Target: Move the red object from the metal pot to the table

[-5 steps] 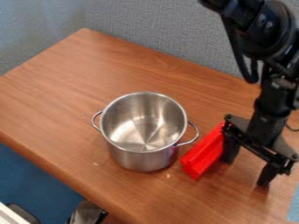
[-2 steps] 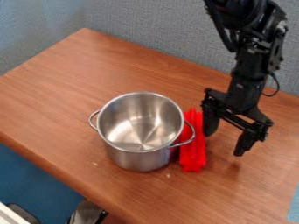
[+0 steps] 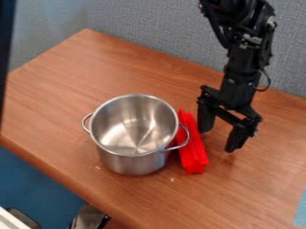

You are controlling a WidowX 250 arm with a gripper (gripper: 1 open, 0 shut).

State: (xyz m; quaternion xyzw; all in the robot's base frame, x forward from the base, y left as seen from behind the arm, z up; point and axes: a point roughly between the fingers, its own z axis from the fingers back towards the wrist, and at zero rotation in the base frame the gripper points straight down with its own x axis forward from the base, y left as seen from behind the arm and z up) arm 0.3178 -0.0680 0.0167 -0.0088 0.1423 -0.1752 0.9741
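Observation:
The red object (image 3: 191, 146) lies flat on the table (image 3: 72, 80), just right of the metal pot (image 3: 134, 132) and touching or nearly touching its side. The shiny pot stands upright and shows only its bare steel inside. My gripper (image 3: 225, 131) hangs at the end of the black arm, right of the red bar and slightly above the wood. Its fingers (image 3: 235, 136) are spread open with nothing between them.
The table's front edge (image 3: 72, 174) runs diagonally close below the pot. A blue wall lies behind the table. A dark object (image 3: 89, 219) sits at the bottom edge of the view, below the table.
The gripper has risen and shifted left and back, still close beside the red bar, staying open. The bar now lies flat beside the pot instead of tilted against the fingers.

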